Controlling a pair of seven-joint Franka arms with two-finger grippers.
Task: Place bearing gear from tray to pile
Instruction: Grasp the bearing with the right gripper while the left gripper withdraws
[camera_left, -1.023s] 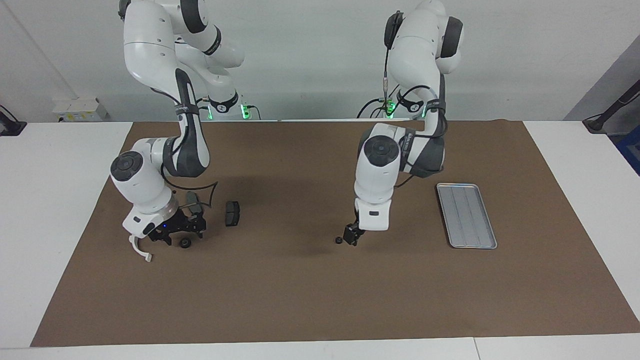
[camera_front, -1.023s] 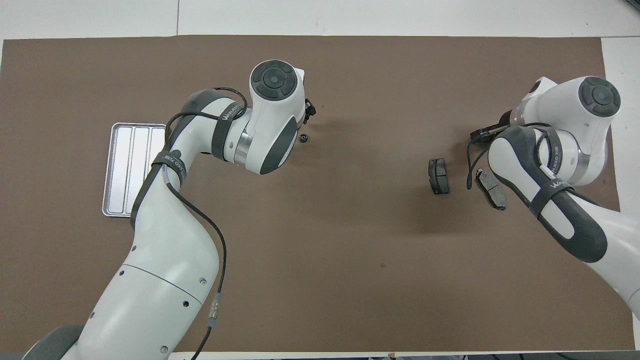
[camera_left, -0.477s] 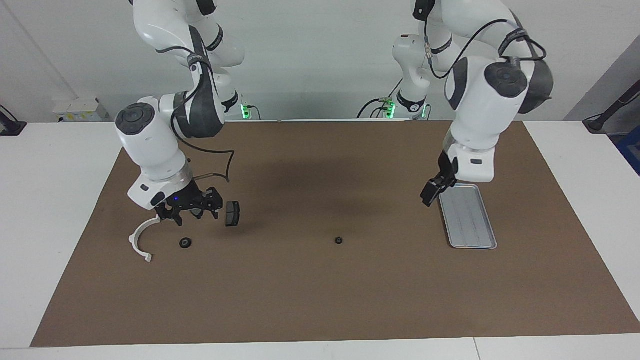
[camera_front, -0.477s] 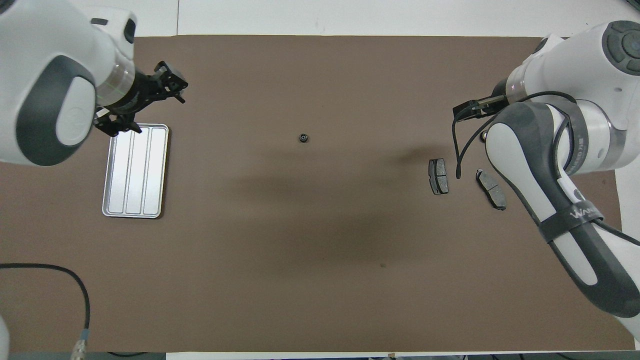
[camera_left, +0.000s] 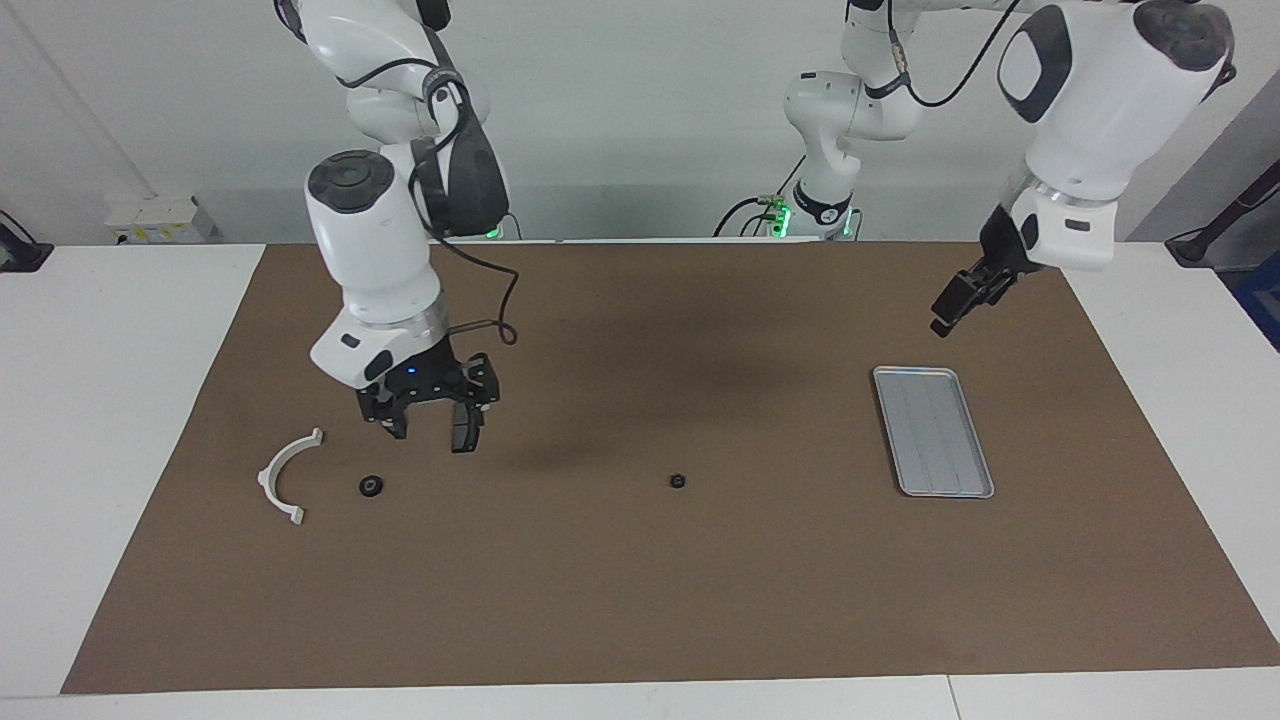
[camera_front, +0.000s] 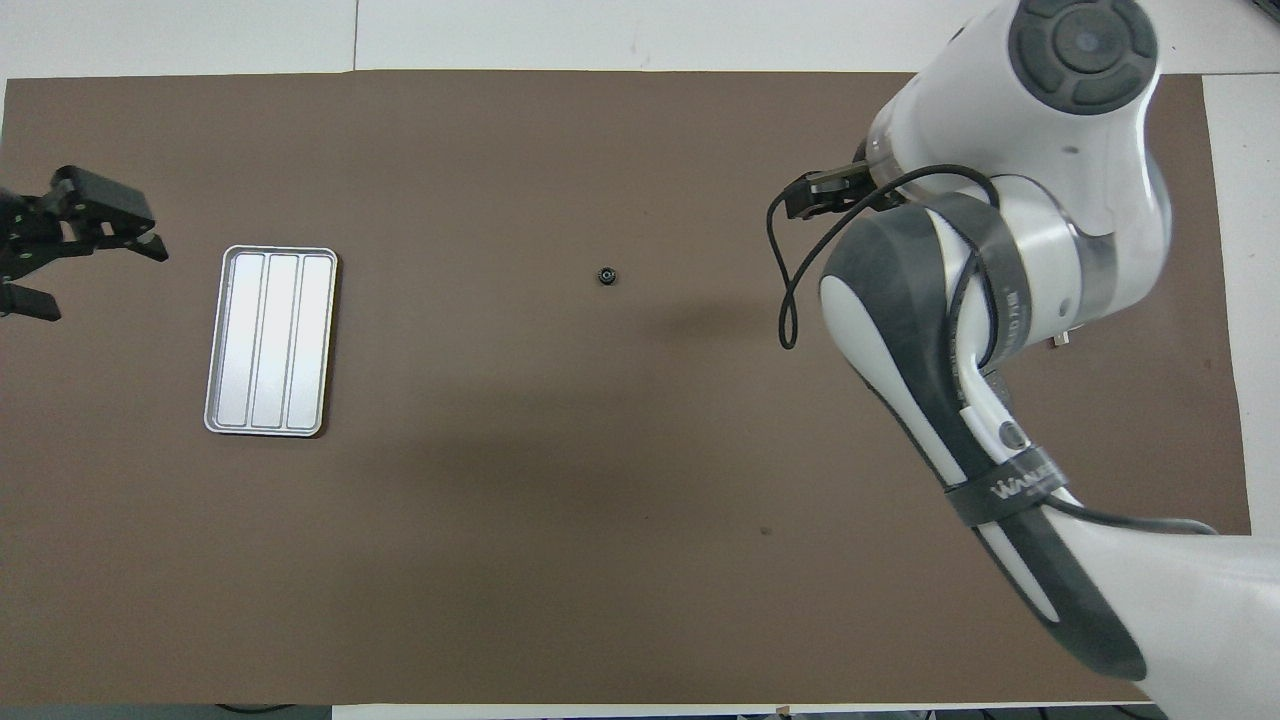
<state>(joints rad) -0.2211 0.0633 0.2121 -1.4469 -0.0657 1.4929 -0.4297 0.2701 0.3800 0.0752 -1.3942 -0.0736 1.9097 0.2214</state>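
The silver tray (camera_left: 932, 430) (camera_front: 270, 340) lies with nothing in it toward the left arm's end of the mat. One small black bearing gear (camera_left: 677, 481) (camera_front: 607, 275) rests alone on the middle of the mat. A second small black gear (camera_left: 371, 486) sits in the pile beside the white half-ring bracket (camera_left: 285, 475). My right gripper (camera_left: 425, 418) hangs open high beside the pile. My left gripper (camera_left: 948, 310) (camera_front: 95, 280) is raised and open with nothing in it, beside the tray and off its outer end.
A brown mat (camera_left: 640, 600) covers the white table (camera_left: 110, 400). In the overhead view the right arm (camera_front: 1000, 300) hides the pile.
Both arms have risen. The left gripper has moved from the mid-mat gear, past the tray, outward. The right gripper has shifted from the bracket toward the middle of the mat.
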